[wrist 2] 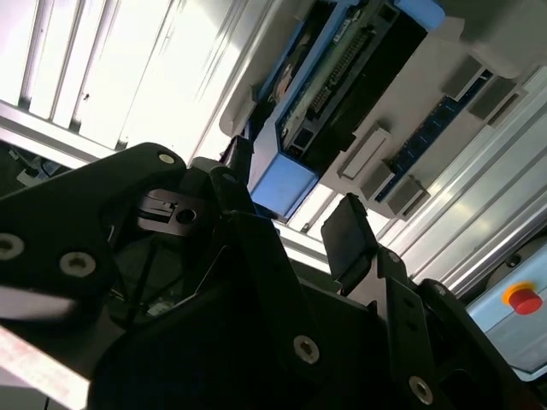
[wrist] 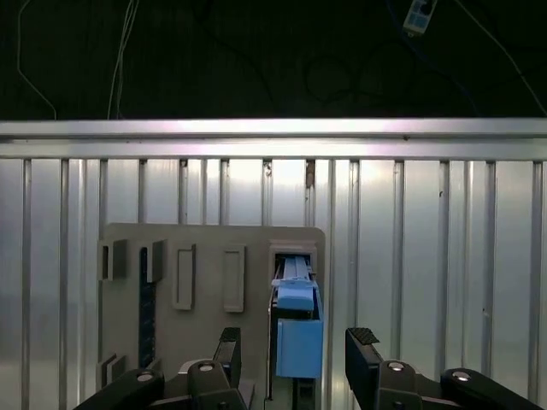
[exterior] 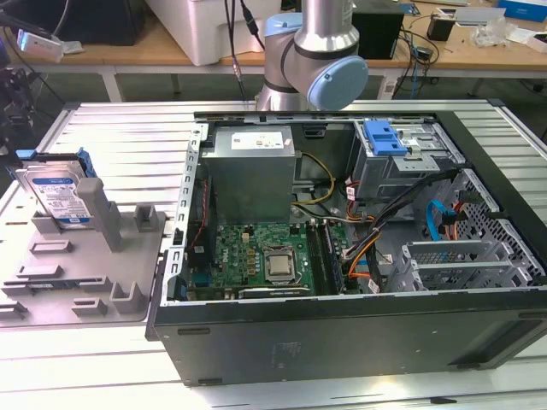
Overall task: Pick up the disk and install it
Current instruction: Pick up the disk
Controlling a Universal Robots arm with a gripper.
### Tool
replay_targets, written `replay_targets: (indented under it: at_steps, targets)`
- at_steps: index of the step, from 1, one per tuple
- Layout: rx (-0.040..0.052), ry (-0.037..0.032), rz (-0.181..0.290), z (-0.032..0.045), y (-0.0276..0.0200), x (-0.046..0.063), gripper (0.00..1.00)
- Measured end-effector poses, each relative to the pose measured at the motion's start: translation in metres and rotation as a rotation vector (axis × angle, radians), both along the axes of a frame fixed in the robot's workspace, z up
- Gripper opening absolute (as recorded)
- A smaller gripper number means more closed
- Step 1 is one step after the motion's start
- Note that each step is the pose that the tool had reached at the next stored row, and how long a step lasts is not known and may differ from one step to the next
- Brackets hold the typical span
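So the disk [exterior: 53,195] is standing upright on its edge in a slot of the grey moulded plastic holder [exterior: 94,273]. That's over on the exterior view's left, well apart from the open black sheet-metal PC case [exterior: 342,342]. It's a flat silver slab with a white-and-blue label facing out and a blue plastic rail [exterior: 83,162] hugging its edge. It all sits on a ribbed, shiny aluminium desk [exterior: 128,145]. In the first wrist view the pincer [wrist: 295,348] is part open. Its chunky black fingers [wrist: 362,342] sit either side of the disk's blocky blue end, with a gap on each side, so no contact. The second wrist view shows the dark connector edge of the disk [wrist 2: 329,81] just past the part-open pincer [wrist 2: 291,201]
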State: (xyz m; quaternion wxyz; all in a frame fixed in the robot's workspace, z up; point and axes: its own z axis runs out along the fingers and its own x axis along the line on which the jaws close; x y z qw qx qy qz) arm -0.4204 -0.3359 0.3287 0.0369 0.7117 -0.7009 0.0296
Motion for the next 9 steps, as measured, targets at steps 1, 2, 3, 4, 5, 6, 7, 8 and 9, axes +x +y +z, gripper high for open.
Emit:
replay_targets:
  at_steps: [1,2,3,4,5,6,7,8,9]
  targets:
    - [0.0,-0.0001,-0.001,-0.0012,0.0,-0.0002,0.6]
    - [0.0,-0.0001,-0.001,-0.0022,0.0,-0.0004,0.6]
    - [0.0,-0.0002,-0.001,-0.003,0.0,-0.0005,0.6]
    - [0.0,-0.0002,-0.002,-0.0037,0.0,-0.0006,0.6]
    - [0.0,-0.0003,-0.002,-0.0045,0.0,-0.0006,0.6]
    - [0.0,-0.0003,-0.002,-0.0057,0.0001,-0.0006,0.6]
    - [0.0,-0.0003,-0.003,-0.0065,0.0001,-0.0007,0.6]
    - [0.0,-0.0003,-0.003,-0.0075,0.0,-0.0008,0.6]
    - [0.0,-0.0004,-0.003,-0.009,0.0001,-0.0008,0.6]
